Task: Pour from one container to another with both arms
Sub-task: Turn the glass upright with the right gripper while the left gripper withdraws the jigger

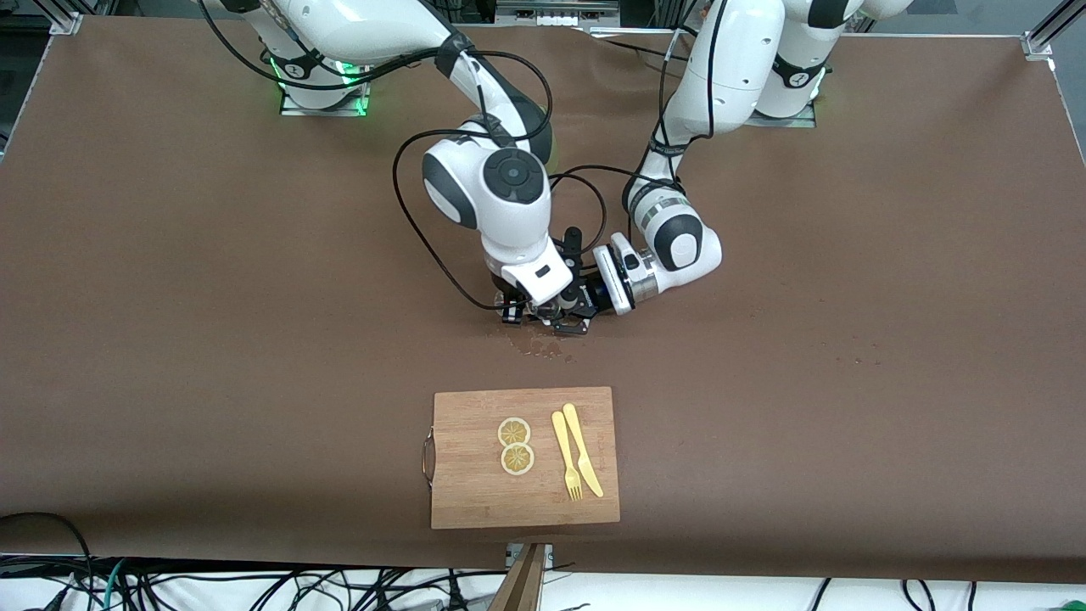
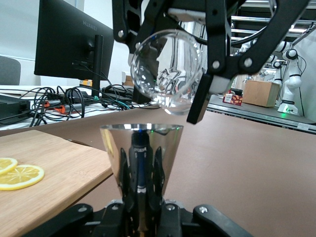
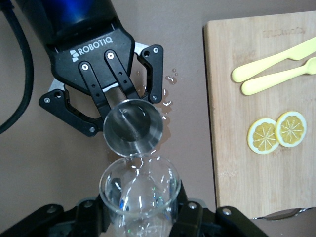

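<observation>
Gripping the clear glass cup [image 2: 168, 74], the right gripper [image 2: 170, 69] has its fingers closed on the cup's sides and tips it, mouth angled down, just over the steel jigger [image 2: 142, 153]. The left gripper [image 3: 106, 98] clamps its fingers around the jigger's narrow waist and holds it upright over the brown table [image 1: 170, 297], close above wet drops [image 1: 543, 344]. Whether liquid is flowing is hard to tell. Nearer the front camera lies a cutting board [image 1: 475, 501] with two lemon slices [image 1: 515, 445], a fork [image 1: 566, 454] and a knife [image 1: 584, 450].
</observation>
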You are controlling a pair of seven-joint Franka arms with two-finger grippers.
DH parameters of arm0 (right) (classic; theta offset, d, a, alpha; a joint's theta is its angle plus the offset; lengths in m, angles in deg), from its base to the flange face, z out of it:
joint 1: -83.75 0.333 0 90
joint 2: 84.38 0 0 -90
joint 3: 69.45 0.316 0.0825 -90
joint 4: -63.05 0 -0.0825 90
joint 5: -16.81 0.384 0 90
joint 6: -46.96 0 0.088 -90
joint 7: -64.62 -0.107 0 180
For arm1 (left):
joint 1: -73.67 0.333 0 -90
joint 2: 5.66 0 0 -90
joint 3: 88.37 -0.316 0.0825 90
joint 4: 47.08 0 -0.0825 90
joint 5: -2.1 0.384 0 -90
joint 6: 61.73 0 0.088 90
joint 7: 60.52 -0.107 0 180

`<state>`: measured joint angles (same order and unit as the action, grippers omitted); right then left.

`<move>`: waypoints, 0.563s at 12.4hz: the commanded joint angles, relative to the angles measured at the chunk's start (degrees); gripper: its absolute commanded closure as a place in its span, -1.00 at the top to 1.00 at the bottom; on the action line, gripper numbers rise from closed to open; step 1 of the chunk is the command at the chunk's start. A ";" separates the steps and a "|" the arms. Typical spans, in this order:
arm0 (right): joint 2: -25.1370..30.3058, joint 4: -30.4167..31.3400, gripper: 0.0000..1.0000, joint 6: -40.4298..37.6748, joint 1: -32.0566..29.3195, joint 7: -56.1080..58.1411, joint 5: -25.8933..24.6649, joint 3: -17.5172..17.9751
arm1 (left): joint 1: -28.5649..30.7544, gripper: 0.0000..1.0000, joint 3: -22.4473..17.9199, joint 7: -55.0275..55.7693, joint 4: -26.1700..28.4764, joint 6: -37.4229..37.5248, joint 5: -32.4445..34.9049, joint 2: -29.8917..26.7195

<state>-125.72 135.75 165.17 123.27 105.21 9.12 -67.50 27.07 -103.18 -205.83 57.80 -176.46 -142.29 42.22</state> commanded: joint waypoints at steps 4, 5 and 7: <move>5.99 2.08 -0.67 -0.52 -6.46 8.17 14.15 -0.10 | 3.87 -1.00 -0.13 -2.08 2.08 1.26 0.24 -2.08; 7.22 2.96 -0.67 -0.43 -8.12 9.06 17.06 -0.10 | 5.36 -1.00 -0.13 -2.08 2.08 1.53 2.43 -2.70; 9.77 5.85 -0.67 -0.43 -12.69 13.26 22.51 0.34 | 9.40 -1.00 -0.04 -1.99 2.08 4.15 8.32 -3.41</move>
<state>-120.12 136.56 164.76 114.32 114.55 27.12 -68.12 32.93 -103.92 -206.13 58.09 -174.77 -138.18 41.41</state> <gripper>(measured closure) 0.507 0.912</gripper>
